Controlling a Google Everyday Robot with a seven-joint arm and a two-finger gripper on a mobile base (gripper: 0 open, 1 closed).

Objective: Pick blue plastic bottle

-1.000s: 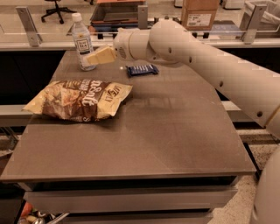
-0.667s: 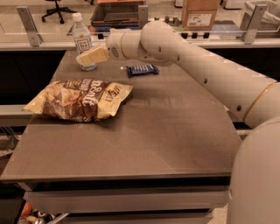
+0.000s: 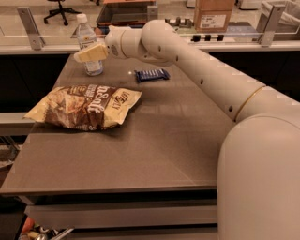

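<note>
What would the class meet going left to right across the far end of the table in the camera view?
blue plastic bottle, with the end effector across the front of it → blue snack bar wrapper → cardboard box beyond the table. The chip bag lies nearer than the bottle, so it is left out.

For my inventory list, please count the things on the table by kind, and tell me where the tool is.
bottle: 1
chip bag: 1
snack bar: 1
Total: 3
The tool is at the bottle, near the far left corner of the table.
</note>
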